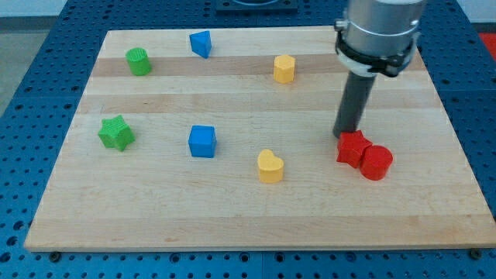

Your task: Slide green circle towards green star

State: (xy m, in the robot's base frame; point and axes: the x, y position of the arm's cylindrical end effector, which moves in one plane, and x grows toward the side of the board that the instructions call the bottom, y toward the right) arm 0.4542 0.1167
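Wooden board (pixel 232 217), green circle (pixel 139 61) far left of my tip (pixel 344 136)

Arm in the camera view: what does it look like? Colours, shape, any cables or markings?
A light grey metal cylinder enters from the view's top, ringed low down by a thin black band. Below it a straight, dark grey rod runs down to my tip. No cables, labels or markings are visible. There is no pincer.

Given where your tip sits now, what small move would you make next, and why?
Probably move my tip toward the view's upper left, past the green circle. It now touches the red star, far from the circle, and the green star lies below the circle.
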